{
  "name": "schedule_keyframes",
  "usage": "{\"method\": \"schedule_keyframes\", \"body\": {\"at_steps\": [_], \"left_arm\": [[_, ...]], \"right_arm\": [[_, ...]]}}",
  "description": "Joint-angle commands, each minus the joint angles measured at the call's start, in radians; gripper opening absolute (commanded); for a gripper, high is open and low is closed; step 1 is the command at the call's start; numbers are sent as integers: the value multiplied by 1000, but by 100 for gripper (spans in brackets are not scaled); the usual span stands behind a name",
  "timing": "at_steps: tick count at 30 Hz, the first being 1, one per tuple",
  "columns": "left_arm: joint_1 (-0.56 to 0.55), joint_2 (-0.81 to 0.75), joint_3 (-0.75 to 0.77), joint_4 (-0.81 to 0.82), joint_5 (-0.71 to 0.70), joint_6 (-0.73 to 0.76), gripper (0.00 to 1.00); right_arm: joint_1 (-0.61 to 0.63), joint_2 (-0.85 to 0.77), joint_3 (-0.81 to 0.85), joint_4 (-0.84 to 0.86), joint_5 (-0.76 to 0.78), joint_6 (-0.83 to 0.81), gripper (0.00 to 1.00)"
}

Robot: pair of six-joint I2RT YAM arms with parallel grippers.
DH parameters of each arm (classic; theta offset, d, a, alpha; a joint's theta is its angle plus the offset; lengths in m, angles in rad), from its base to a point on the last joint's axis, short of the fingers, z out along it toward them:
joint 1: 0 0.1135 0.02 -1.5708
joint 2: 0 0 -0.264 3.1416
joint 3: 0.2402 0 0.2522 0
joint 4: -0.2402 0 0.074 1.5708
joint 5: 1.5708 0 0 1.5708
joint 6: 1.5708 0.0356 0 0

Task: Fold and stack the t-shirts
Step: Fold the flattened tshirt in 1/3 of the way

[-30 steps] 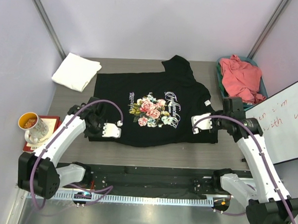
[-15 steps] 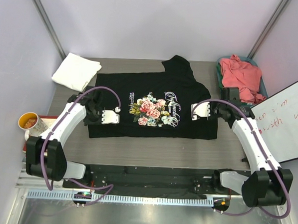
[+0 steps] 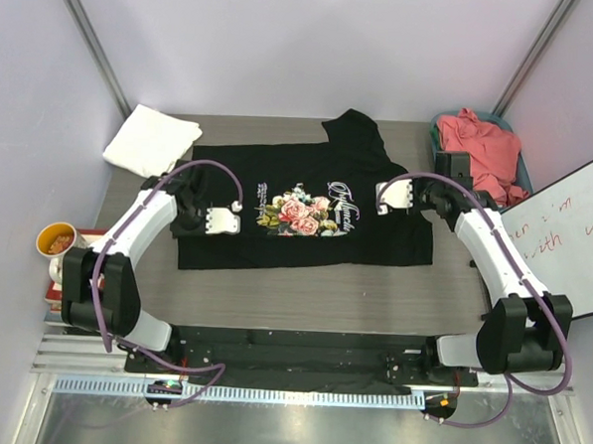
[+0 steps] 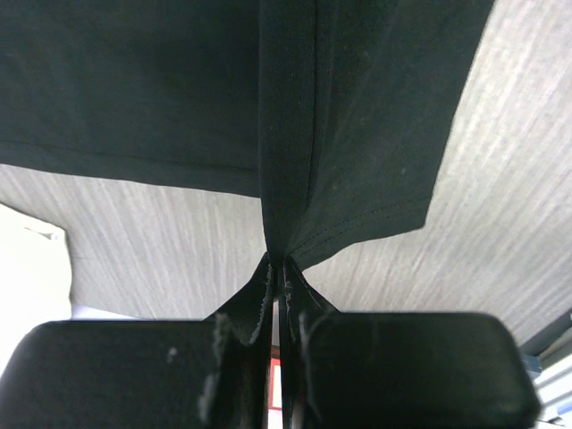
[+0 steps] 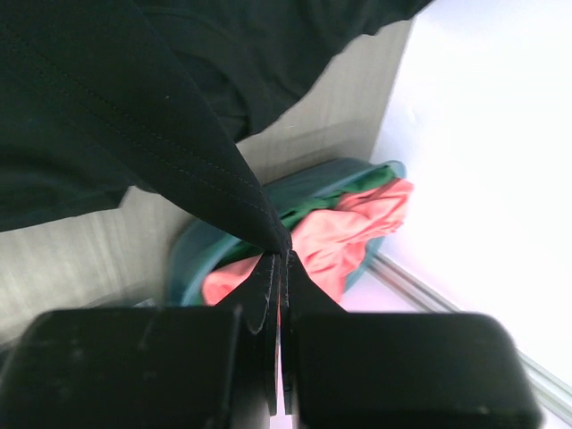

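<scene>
Nearest us, both arms rise from their bases and bow outward at the elbow, wrists turned in toward the black t-shirt [image 3: 245, 249]. The left tool [image 4: 275, 264] is fully closed, pinching a fold of the shirt's left edge. The right tool [image 5: 281, 256] is likewise clamped on the right edge, with the cloth drawn up to a peak. The shirt lies spread on the surface [image 3: 302, 302], rose print [image 3: 299, 210] up. Its white script [image 3: 343, 205] is too small for us to read. A patterned cup [image 3: 56, 240] stands at the left. The whiteboard [image 3: 565, 231] on the right carries red handwriting we cannot make out. Farther back, the white t-shirt [image 3: 151, 142] lies folded at the far left corner. The coral-pink t-shirt [image 3: 477, 150] is heaped in a teal basket [image 5: 268, 201] at the far right.
</scene>
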Motion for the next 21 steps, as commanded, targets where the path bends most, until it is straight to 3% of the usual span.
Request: {"method": "schedule_keyframes", "body": {"at_steps": [1,21], "left_arm": [[14,24,55,25,1,6,0],[21,138,110,73,-53,-18,0]], "right_arm": [[-3,25,81,77,-17,-1,1],[-3,128,131,163,-57,-17,1]]}}
